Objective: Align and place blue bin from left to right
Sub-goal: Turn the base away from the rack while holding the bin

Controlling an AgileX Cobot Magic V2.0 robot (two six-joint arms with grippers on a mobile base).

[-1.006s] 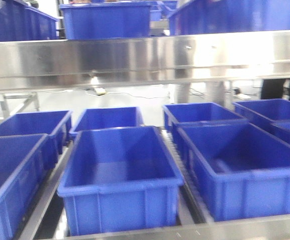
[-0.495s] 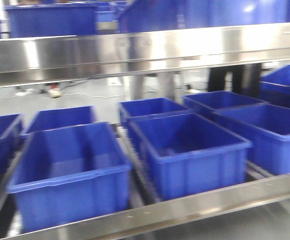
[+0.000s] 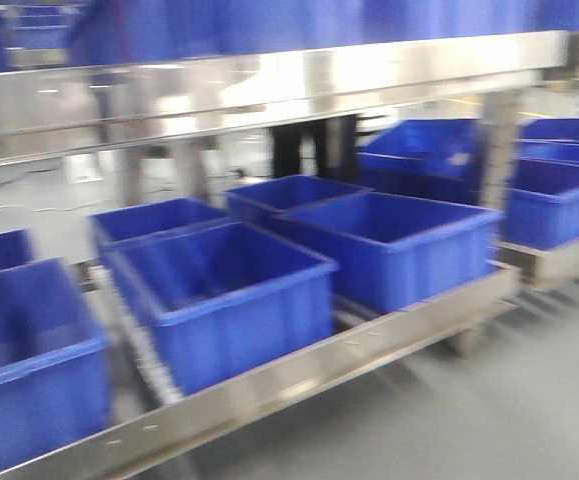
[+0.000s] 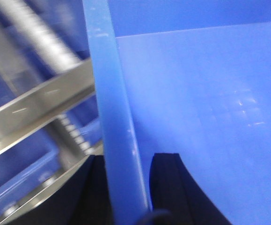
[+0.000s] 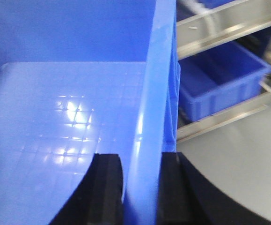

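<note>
I hold a blue bin between both grippers. In the left wrist view its rim (image 4: 112,93) runs up between the black fingers, and my left gripper (image 4: 128,161) is shut on that wall. The bin's pale floor (image 4: 210,93) lies to the right. In the right wrist view my right gripper (image 5: 142,159) is shut on the opposite rim (image 5: 151,93), one finger inside over the gridded floor (image 5: 69,112), one outside. Neither gripper nor the held bin shows in the front view.
A steel rack (image 3: 299,375) carries several blue bins on its lower roller shelf, such as one (image 3: 219,300) at centre and another (image 3: 389,240) beside it. An upper steel shelf (image 3: 269,85) spans above. Grey floor (image 3: 489,420) lies at lower right, a second rack with bins (image 3: 559,200) beyond.
The front view has swung to the right: the rack and its bins slid leftward, and the rack's right end, the floor and a further rack came into view.
</note>
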